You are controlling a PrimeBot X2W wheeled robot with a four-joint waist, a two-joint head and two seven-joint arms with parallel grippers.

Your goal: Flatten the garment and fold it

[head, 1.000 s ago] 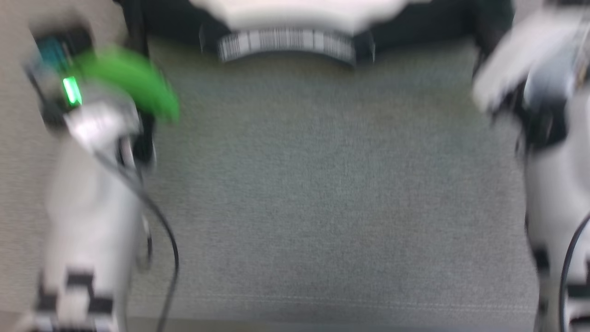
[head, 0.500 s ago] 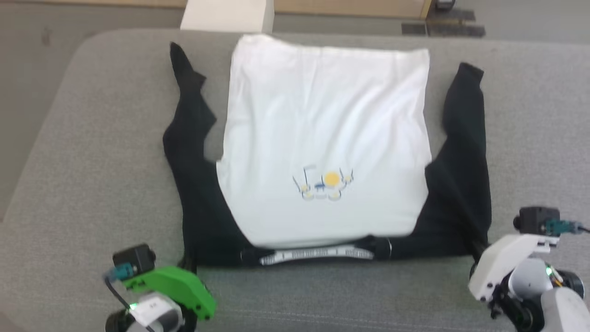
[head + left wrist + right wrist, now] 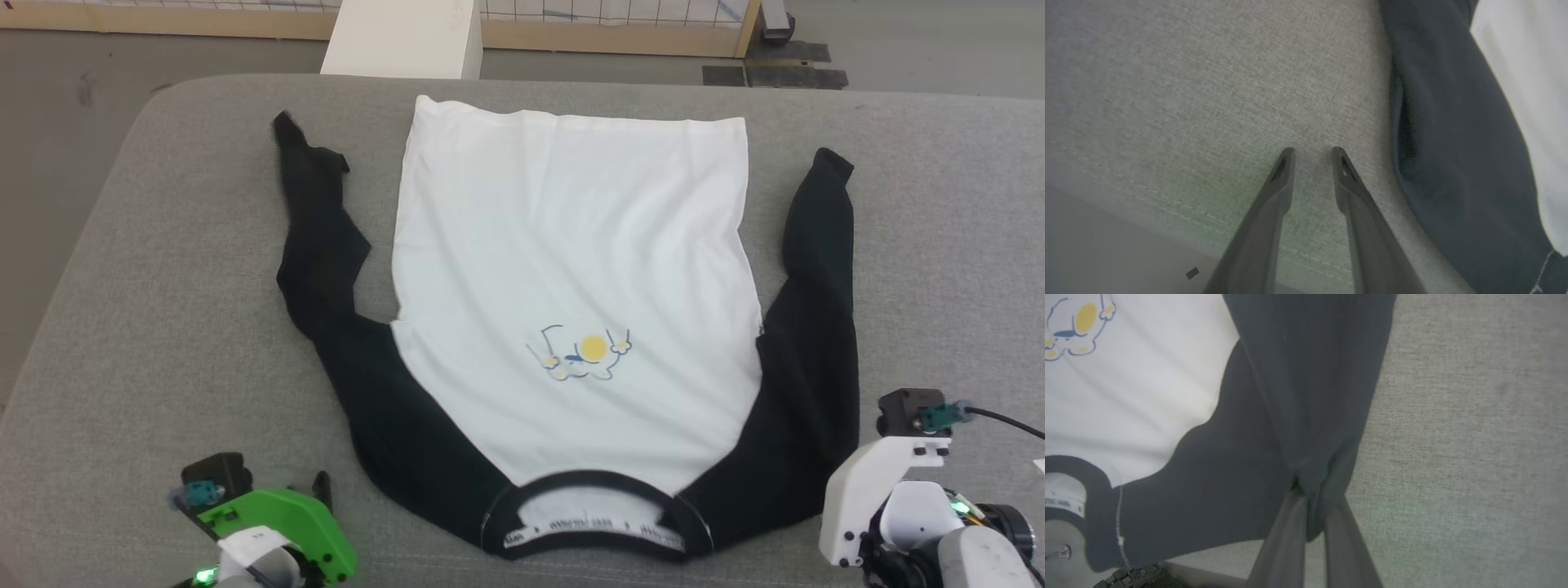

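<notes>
Garment (image 3: 571, 245) position? (mk)

Flat on the grey surface (image 3: 163, 286), front up. Hem at the far edge, collar (image 3: 596, 510) at the near edge. (jo)

What's obscured, left to right? (mk)

Left end effector (image 3: 1310, 152): the head view cuts it off at the bottom edge, leaving the green housing (image 3: 286, 523) and one dark fingertip. The left wrist view is clear: fingers parted, nothing between them, over bare surface, with the left sleeve (image 3: 1453, 143) just beside. Neck tape (image 3: 588, 535) lettering is too small to read. Right end effector (image 3: 1316, 496): in the head view its fingers are hidden behind the white housing (image 3: 865, 482). The right wrist view shows them clenched on a pinch of black fabric at the right sleeve (image 3: 816, 310). (jo)

Delta vs half a second back? (mk)

Head camera tilted, so the frame shift isn't the cloth. Real changes: the left end effector has let go. The near edge was a straight line; now the collar lies open in an arc. (jo)

Look? (mk)

White body, smooth, few wrinkles. Black sleeves splayed outward, the left one kinked and twisted toward the cuff. Black trim on the collar. Small blue-line print (image 3: 581, 353) with a yellow circle on the chest. (jo)
</notes>
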